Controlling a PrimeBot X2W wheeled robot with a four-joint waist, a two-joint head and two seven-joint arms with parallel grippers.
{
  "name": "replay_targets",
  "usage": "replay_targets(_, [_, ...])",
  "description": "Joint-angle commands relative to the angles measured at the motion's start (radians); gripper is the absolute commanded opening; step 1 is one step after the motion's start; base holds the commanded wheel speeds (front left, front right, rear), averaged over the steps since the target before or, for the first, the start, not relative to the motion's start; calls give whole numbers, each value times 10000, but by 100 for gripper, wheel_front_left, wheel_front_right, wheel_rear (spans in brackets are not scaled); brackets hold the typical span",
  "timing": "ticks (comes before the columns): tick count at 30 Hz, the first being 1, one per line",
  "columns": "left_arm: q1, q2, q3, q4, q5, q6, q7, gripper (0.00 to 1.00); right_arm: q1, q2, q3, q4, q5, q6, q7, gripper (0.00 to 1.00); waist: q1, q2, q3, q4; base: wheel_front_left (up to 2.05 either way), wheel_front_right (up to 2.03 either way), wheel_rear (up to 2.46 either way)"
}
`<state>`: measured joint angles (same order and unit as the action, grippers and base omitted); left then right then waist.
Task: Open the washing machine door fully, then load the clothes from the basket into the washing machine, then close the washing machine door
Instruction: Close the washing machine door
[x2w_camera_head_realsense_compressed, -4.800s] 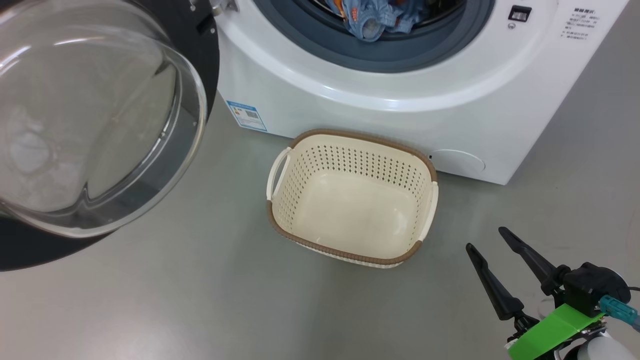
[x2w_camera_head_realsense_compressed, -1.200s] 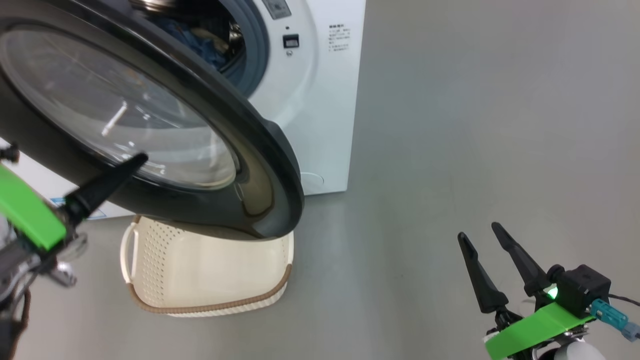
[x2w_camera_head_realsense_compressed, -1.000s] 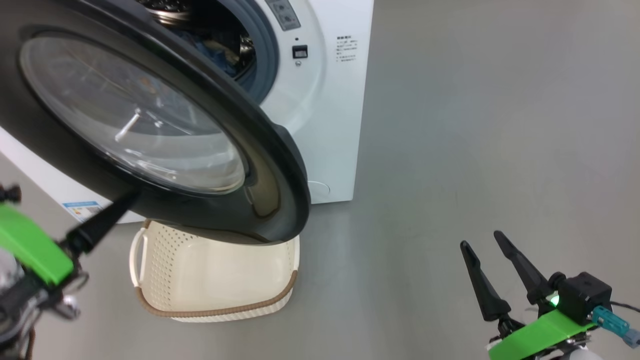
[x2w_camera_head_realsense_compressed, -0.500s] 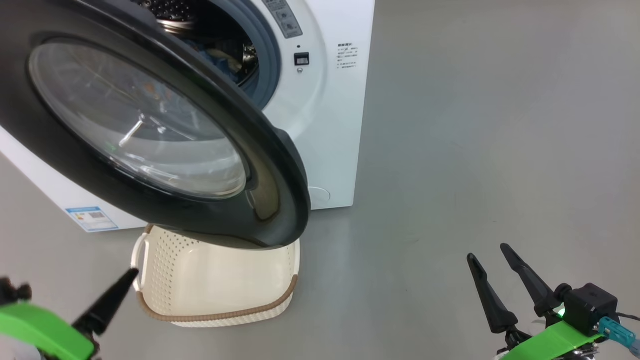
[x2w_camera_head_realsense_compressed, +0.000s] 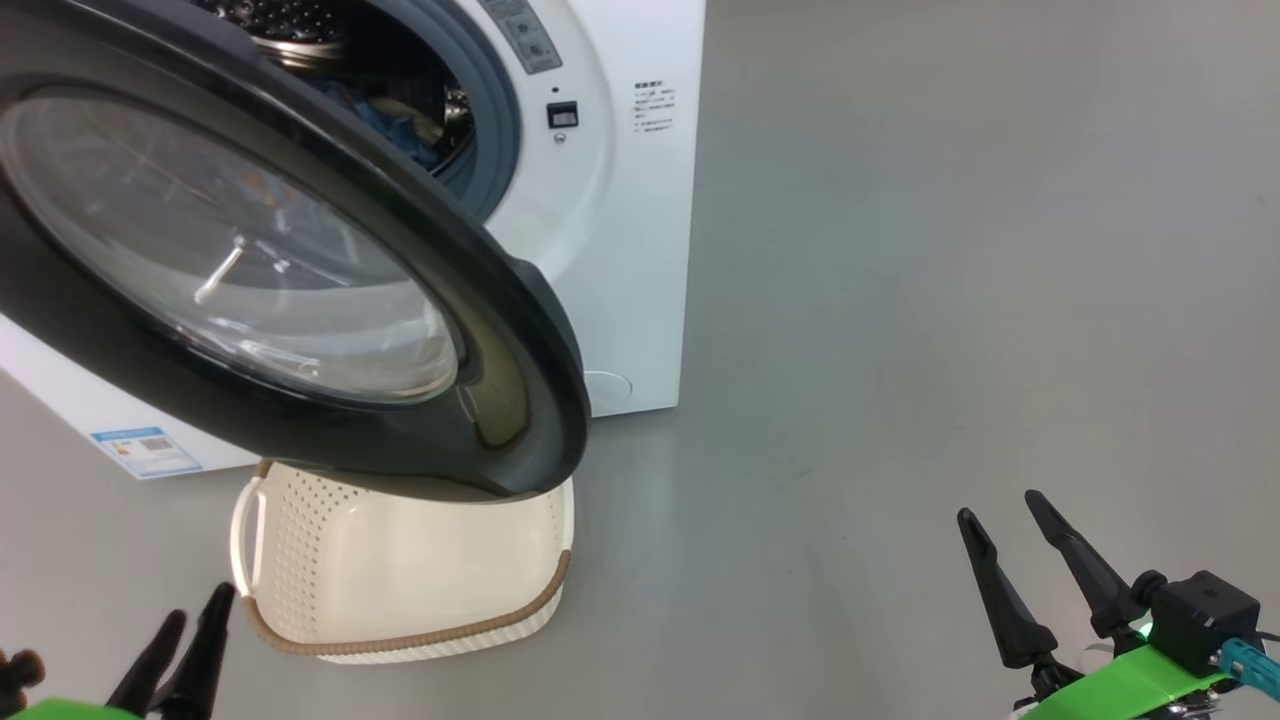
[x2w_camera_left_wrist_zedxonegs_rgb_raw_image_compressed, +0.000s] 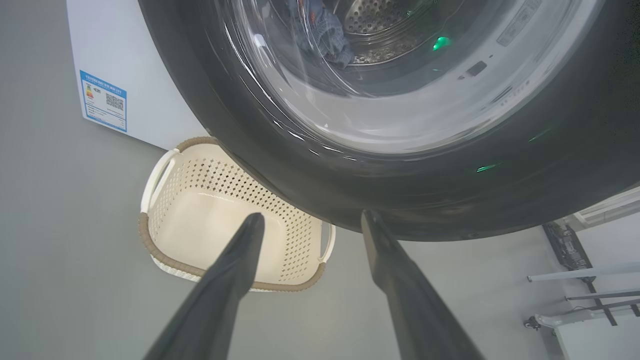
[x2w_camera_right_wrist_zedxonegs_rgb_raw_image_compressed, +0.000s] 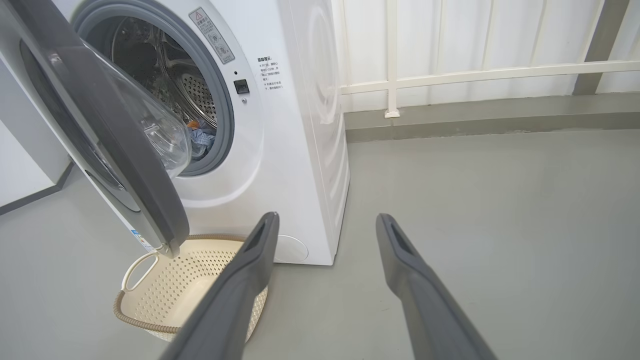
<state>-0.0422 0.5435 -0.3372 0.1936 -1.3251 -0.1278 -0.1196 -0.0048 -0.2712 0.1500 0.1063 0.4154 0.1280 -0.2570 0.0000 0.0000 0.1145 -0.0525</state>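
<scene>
- You've got a grey floor (x2w_camera_head_realsense_compressed: 950, 250) spreading out on your right.
- Beyond it you'll see a white panelled wall (x2w_camera_right_wrist_zedxonegs_rgb_raw_image_compressed: 475, 35), a horizontal rail (x2w_camera_right_wrist_zedxonegs_rgb_raw_image_compressed: 500, 75) and grey skirting (x2w_camera_right_wrist_zedxonegs_rgb_raw_image_compressed: 475, 117).

The washing machine (x2w_camera_head_realsense_compressed: 630, 250) stands on the floor (x2w_camera_head_realsense_compressed: 900, 300) ahead of me, to my left. Its door (x2w_camera_head_realsense_compressed: 520, 340) sticks out toward me, above the basket (x2w_camera_head_realsense_compressed: 300, 530). The basket sits on the floor just in front of the machine. The clothes (x2w_camera_head_realsense_compressed: 385, 115) lie inside the drum. My left claw (x2w_camera_head_realsense_compressed: 200, 605) is near the basket; my right claw (x2w_camera_head_realsense_compressed: 999, 505) is far off to its right.
</scene>
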Motion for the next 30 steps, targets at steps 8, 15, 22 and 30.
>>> replay_targets(8, [-383, 482, -340, 850, 1834, -29, -1402, 100, 116, -203, -59, -306, -36, 27, -48, 100, 0, 0, -88, -252, 0, 0, 0])
replay_targets(15, [-99, -609, 1240, 828, 4533, -29, -1419, 100, 137, -188, -277, -367, -46, 27, -48, 100, 0, 0, -94, -304, 0, 0, 0])
replay_targets(22, [472, -1717, 2335, 423, 6618, -29, -1420, 100, 174, -176, -393, -391, -31, 27, -48, 100, 0, 0, -157, -316, 0, 0, 0])
replay_targets(30, [868, -2662, 2997, 348, 8116, -29, -1421, 100, 241, -91, -402, -329, -49, 27, -48, 100, 0, 0, -190, -316, 0, 0, 0])
